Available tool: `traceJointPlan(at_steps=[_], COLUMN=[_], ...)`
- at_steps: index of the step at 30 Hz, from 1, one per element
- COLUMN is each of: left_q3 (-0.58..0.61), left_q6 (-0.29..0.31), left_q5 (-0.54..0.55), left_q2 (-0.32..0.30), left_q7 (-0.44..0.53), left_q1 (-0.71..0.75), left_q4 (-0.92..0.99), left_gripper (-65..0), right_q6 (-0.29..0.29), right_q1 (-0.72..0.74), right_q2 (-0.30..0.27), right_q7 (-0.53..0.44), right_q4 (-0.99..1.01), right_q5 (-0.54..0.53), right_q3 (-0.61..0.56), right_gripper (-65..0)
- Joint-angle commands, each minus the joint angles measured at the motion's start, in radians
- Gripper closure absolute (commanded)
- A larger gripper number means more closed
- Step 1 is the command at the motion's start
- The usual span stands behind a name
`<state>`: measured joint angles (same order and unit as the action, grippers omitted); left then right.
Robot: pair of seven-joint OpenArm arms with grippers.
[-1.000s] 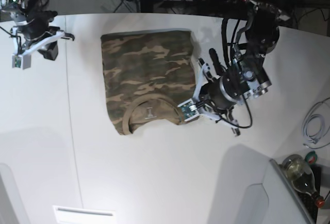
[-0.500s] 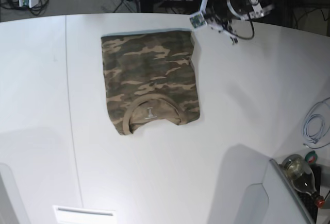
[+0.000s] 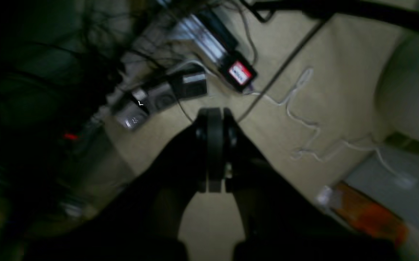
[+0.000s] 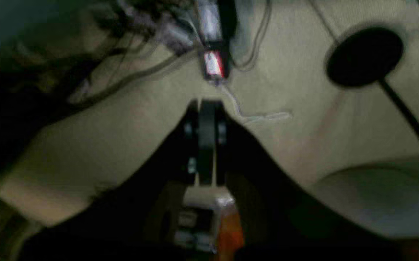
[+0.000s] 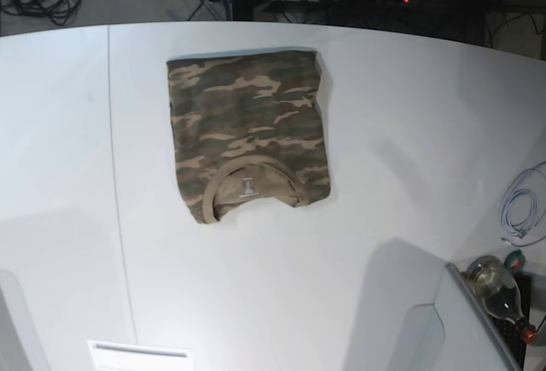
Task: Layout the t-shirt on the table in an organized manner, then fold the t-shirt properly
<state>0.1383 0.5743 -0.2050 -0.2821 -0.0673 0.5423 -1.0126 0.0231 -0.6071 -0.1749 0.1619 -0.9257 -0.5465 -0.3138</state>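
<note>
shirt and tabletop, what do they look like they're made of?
The t-shirt: soft cloth, probably knit cotton, matte camouflage print; it lies flat with slight creases and has a ribbed tan neckband. The table: hard, smooth white board, likely laminate, with a faint sheen and a thin dark seam.

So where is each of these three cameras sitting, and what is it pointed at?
Base: high above, looking down on the white table and folded t-shirt; no arm shows.
Left wrist: on the left arm, facing a cable-strewn floor; left gripper shows, jaws together.
Right wrist: on the right arm, facing similar floor; right gripper shows, jaws together.
Shared: both wrist views show a red-labelled box, possibly the same one.
</note>
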Motion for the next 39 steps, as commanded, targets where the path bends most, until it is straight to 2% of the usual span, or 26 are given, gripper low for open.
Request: traceJointPlan(at_steps=[1, 4, 7, 9, 11, 12, 15, 18, 22, 29, 39], left_q3=[0.001, 0.001, 0.011, 0.011, 0.01, 0.007, 0.011, 0.005, 0.002, 0.004, 0.004], left_q6=[0.008, -0.006, -0.119, -0.21, -0.308, -0.353, -0.475, -0.543, -0.56, -0.56, -0.56], left_q5=[0.008, 0.008, 0.008, 0.005, 0.002, 0.003, 0.002, 0.005, 0.006, 0.006, 0.005], left_q2=[0.01, 0.05, 0.103, 0.139, 0.171, 0.182, 0.198, 0.206, 0.209, 0.226, 0.214], left_q7=[0.025, 0.094, 0.271, 0.401, 0.516, 0.55, 0.556, 0.556, 0.554, 0.438, 0.41], left_q1=[-0.011, -0.083, -0.198, -0.291, -0.379, -0.403, -0.419, -0.419, -0.451, -0.505, -0.538], left_q4=[0.048, 0.269, 0.588, 0.831, 1.013, 1.013, 1.013, 1.01, 1.012, 1.003, 1.004], left_gripper=[0.0, 0.0, 0.0, 0.0, 0.0, 0.0, 0.0, 0.0, 0.0, 0.0, 0.0], right_q6=[-0.001, -0.001, -0.001, -0.001, -0.001, -0.001, -0.001, -0.001, -0.001, -0.001, -0.001], right_q1=[0.011, 0.129, 0.244, 0.298, 0.333, 0.344, 0.361, 0.382, 0.421, 0.439, 0.473], right_q2=[-0.004, -0.002, 0.025, 0.035, 0.045, 0.044, 0.042, 0.042, 0.042, 0.039, 0.039], right_q7=[-0.037, -0.223, -0.453, -0.565, -0.597, -0.597, -0.597, -0.597, -0.597, -0.597, -0.6], right_q4=[0.076, 0.368, 0.655, 0.778, 0.811, 0.811, 0.811, 0.813, 0.813, 0.813, 0.807], right_q5=[-0.001, -0.001, -0.001, -0.002, -0.002, -0.002, -0.002, -0.002, -0.002, -0.004, -0.001], right_q3=[-0.037, -0.176, -0.313, -0.367, -0.399, -0.405, -0.41, -0.41, -0.41, -0.405, -0.411], right_gripper=[0.0, 0.0, 0.0, 0.0, -0.3, -0.3, -0.5, -0.6, -0.8, -0.8, -0.8])
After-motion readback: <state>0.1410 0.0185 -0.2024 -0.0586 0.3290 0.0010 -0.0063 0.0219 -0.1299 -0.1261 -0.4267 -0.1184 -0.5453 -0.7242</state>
